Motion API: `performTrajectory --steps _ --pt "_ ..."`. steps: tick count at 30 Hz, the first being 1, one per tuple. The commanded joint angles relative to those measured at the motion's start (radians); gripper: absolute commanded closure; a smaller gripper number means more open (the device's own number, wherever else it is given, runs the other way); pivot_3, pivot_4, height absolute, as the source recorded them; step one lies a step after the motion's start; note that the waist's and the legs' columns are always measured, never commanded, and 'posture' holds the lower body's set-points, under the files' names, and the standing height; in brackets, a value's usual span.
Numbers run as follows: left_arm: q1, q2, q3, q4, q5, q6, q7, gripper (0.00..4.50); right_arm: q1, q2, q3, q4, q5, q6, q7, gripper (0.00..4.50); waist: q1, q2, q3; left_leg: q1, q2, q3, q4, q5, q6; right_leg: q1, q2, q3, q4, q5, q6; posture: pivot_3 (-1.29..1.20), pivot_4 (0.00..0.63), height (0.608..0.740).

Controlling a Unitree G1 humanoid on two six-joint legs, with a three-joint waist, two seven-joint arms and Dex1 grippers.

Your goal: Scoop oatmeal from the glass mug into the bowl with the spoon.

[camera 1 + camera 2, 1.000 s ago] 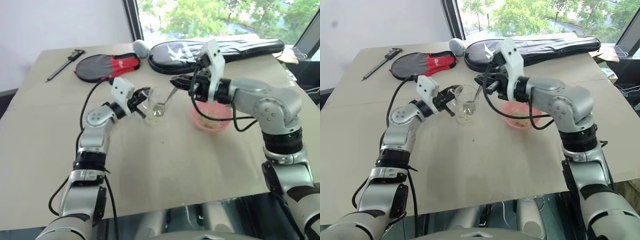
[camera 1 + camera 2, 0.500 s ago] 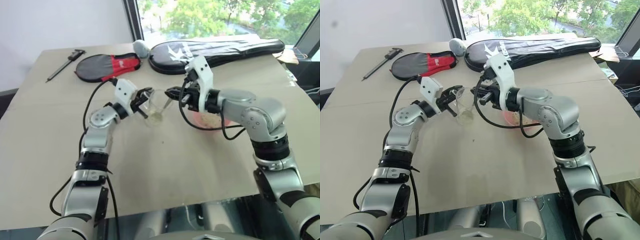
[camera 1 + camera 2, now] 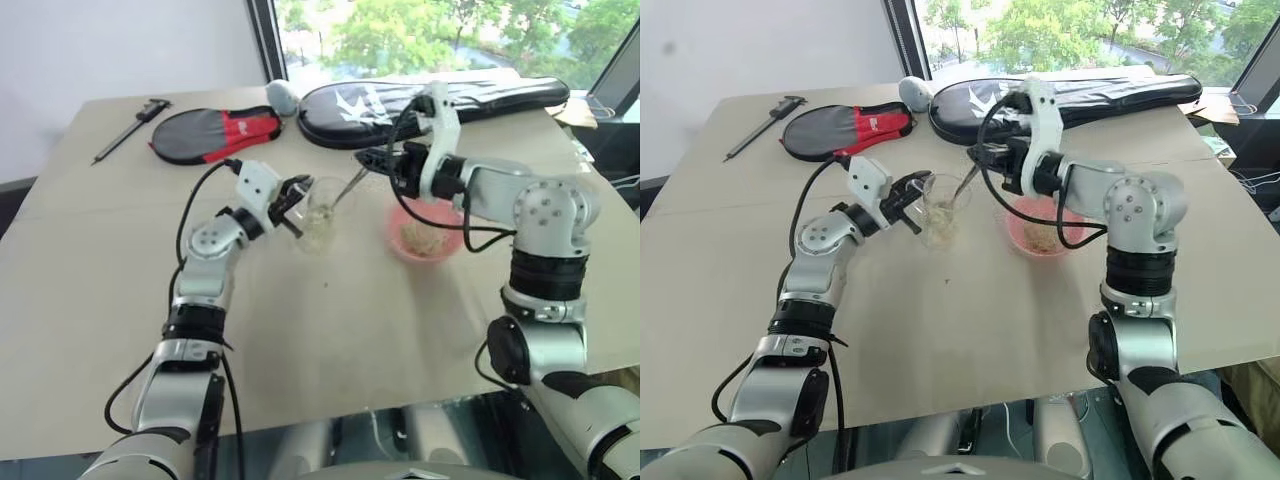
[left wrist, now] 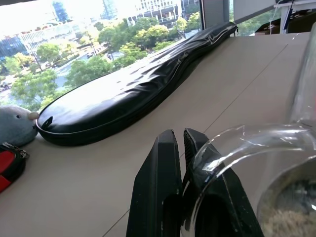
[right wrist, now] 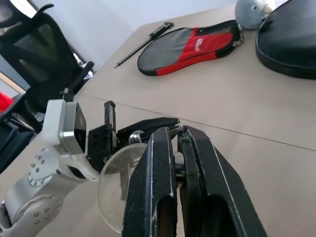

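Glass first: our glass mug (image 3: pixel 322 213) stands on the counter (image 3: pixel 400 320) with a low layer of oatmeal (image 4: pixel 289 223) at its bottom, just beside the pink bowl (image 3: pixel 425 237), which already carries some flakes. Since a second ago the right arm swung in toward the mug and out again, rolling its wrist, so the spoon (image 3: pixel 347 189) now slants from above the bowl's near side down into the mug's mouth. We judge another scoop is starting, with the transfer still to come. Our right pincer (image 3: pixel 372 160) is clamped tight on the spoon's handle, hanging clear of the counter. Our left pincer (image 3: pixel 296 190) has stayed put, its fingers (image 4: pixel 163 192) pinched nearly closed on the mug's handle, steadying it. Beyond lie the racket cases.
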Motion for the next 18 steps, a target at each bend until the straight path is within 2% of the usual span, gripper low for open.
performTrajectory --steps 1,5,8,12,18 --pt "-0.048 -0.016 0.000 0.004 -0.003 -0.047 0.015 4.37 -0.052 -0.019 -0.092 -0.015 0.045 0.045 -0.032 4.50 0.001 0.000 0.000 0.000 0.000 0.000 0.000 0.000 0.000 0.000 0.000 0.000 0.000 0.000 0.000 0.00 0.150 0.740" --pt "-0.074 -0.033 -0.005 0.041 -0.001 -0.067 0.024 4.37 -0.063 -0.011 -0.161 -0.009 0.072 0.107 -0.077 4.50 0.000 0.000 0.000 0.000 0.000 0.000 0.000 0.000 0.000 0.000 0.000 0.000 0.000 0.000 0.000 0.00 0.150 0.740" --pt "-0.110 -0.063 -0.004 0.084 -0.004 -0.089 0.039 4.37 -0.074 0.026 -0.298 0.007 0.090 0.213 -0.166 4.50 0.000 0.000 0.000 0.000 0.000 0.000 0.000 0.000 0.000 0.000 0.000 0.000 0.000 0.000 0.000 0.00 0.150 0.740" --pt "-0.141 -0.082 -0.004 0.148 0.004 -0.124 0.046 4.37 -0.092 0.040 -0.411 0.001 0.085 0.302 -0.228 4.50 0.003 0.000 0.000 -0.001 0.000 0.000 0.001 0.000 0.000 0.000 0.000 0.001 0.001 0.000 0.000 0.00 0.150 0.740" --pt "-0.163 -0.097 -0.008 0.219 0.013 -0.171 0.049 4.37 -0.112 0.020 -0.473 0.008 0.130 0.311 -0.293 4.50 -0.001 0.000 0.000 -0.001 0.000 0.000 0.001 0.000 0.000 -0.001 0.000 0.001 0.001 0.000 0.000 0.00 0.150 0.740"
